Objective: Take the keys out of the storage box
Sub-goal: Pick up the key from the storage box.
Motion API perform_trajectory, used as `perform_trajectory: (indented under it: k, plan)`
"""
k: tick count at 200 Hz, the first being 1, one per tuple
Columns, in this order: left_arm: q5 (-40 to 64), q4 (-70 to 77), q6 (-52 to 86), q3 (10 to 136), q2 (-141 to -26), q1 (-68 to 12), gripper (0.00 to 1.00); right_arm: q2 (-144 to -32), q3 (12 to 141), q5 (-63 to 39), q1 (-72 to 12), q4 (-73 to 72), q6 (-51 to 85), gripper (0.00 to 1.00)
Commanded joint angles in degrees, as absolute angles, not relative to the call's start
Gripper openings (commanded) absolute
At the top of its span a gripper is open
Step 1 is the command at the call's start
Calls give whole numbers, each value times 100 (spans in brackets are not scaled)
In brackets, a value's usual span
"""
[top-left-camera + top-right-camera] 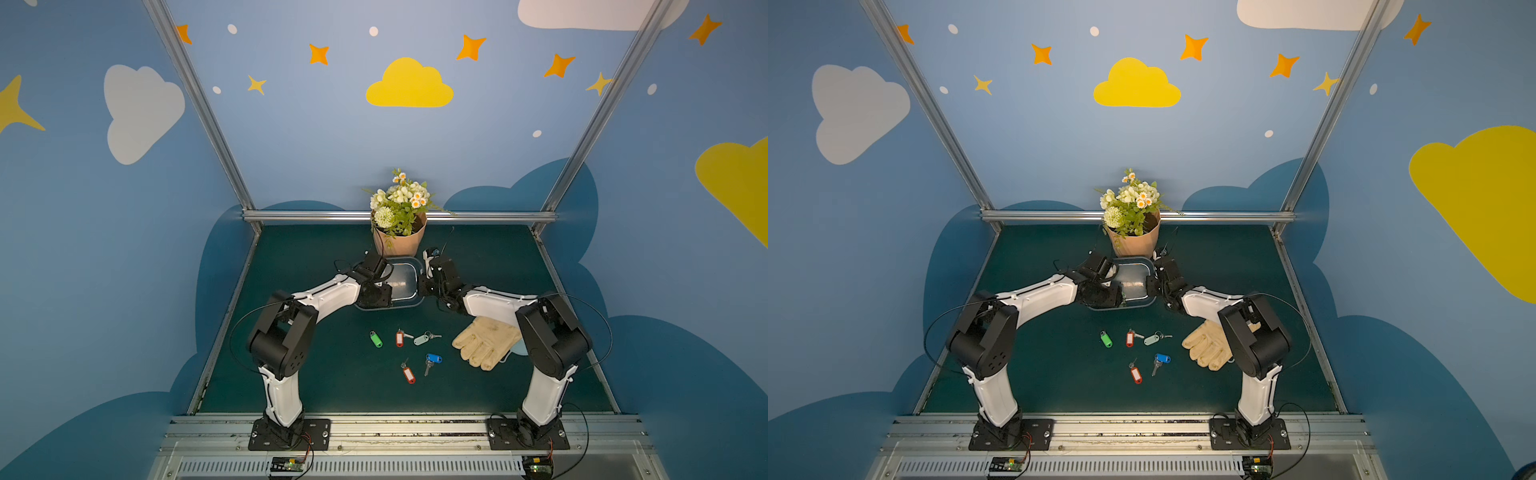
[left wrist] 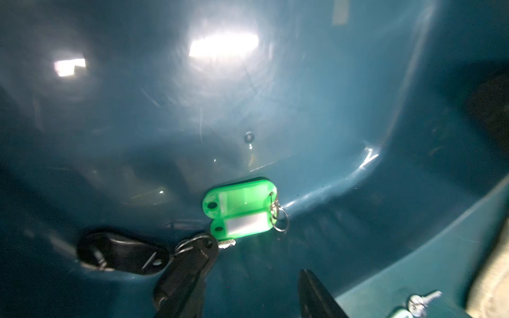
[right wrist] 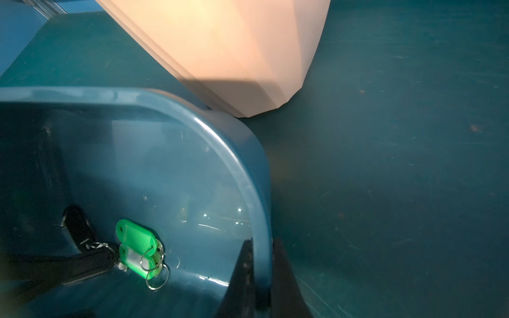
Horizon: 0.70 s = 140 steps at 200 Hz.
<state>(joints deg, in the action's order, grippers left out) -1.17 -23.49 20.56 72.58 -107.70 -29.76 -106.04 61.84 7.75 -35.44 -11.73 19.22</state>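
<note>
The storage box (image 1: 402, 277) stands mid-table in front of the flower pot. Inside it lie two green-tagged keys (image 2: 239, 199) and a black-tagged key (image 2: 121, 254). My left gripper (image 2: 252, 275) is down in the box, jaws apart, nothing in the gap. A second black tag (image 2: 192, 258) lies against one of its fingers. My right gripper (image 3: 263, 242) is shut on the box's right rim (image 3: 248, 154), one finger inside the wall and one outside. Several more keys lie on the mat nearer me: green (image 1: 376, 339), red (image 1: 400, 338), pale grey (image 1: 421, 339), blue (image 1: 433, 358) and red (image 1: 409, 375).
The peach flower pot (image 1: 401, 243) touches the box's far edge and looms in the right wrist view (image 3: 234, 55). A cream glove (image 1: 486, 343) lies under my right forearm. A metal rail (image 1: 311, 216) closes the back of the green mat.
</note>
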Motion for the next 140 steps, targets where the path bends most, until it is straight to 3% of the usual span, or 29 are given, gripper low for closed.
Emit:
perform_trajectory:
  k: [1,82,131,140]
  plan:
    - [-352,-2543,2013,7548,-10997,-3068,59,-10461,6104,793,-3586,-1449,1912,0]
    - [-795,-2656,2206,8251,-11722,-3382,49,-10555,6047,607,-3613,-1609,1887,0]
    - [-980,-2691,2221,8421,-11901,-3432,29,-10548,6038,611,-3612,-1611,1902,0]
    - [-1010,-2676,2228,8402,-11878,-3431,22,-10547,6046,614,-3606,-1593,1903,0]
